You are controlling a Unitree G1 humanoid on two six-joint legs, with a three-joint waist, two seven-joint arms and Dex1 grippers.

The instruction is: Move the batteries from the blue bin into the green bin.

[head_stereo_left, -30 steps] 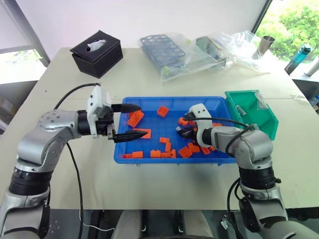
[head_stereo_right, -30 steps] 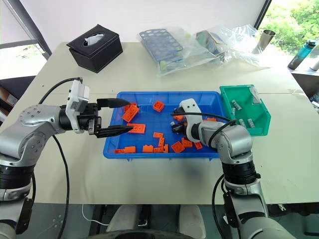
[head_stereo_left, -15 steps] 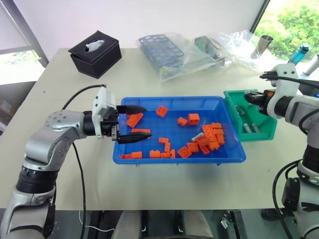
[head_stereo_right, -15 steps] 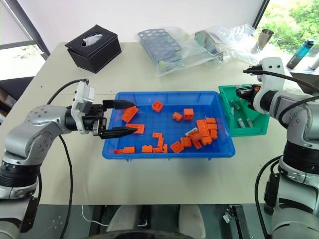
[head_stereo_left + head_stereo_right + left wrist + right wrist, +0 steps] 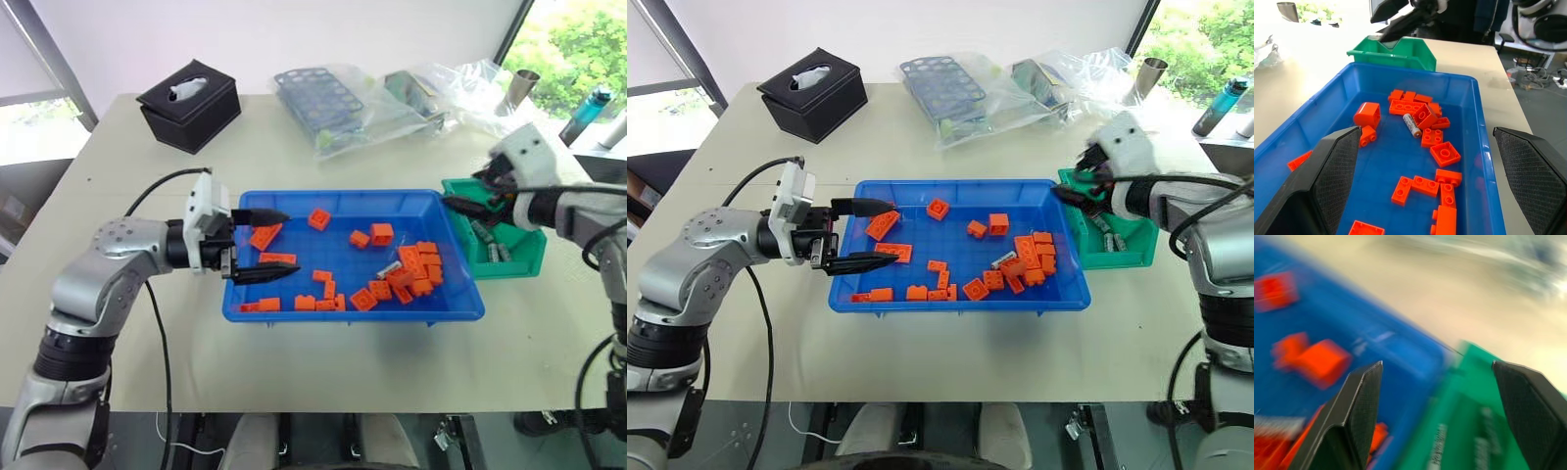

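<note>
The blue bin point(image 5: 245, 294) lies in the table's middle with several orange bricks point(image 5: 416, 264) and one silver battery point(image 5: 389, 266) among them; the left wrist view has that battery point(image 5: 1411, 125) beside a brick. My left gripper point(image 5: 289, 242) hovers open and empty over the bin's left end. The green bin point(image 5: 524, 257) stands against the blue bin's right end, with batteries point(image 5: 488, 238) on its floor. My right gripper point(image 5: 472, 193) hangs open above the green bin's far-left rim, nothing between its fingers point(image 5: 1359, 401).
A black tissue box point(image 5: 191, 103) stands at the back left. A blue-grey perforated rack point(image 5: 318, 98) and clear plastic bags point(image 5: 436, 93) lie along the back. A metal cup point(image 5: 524, 86) and a bottle point(image 5: 591, 108) stand at the far right.
My right gripper left the blue bin shut, swung right and up to the green bin, and has now opened there. The left gripper has stayed where it was.
</note>
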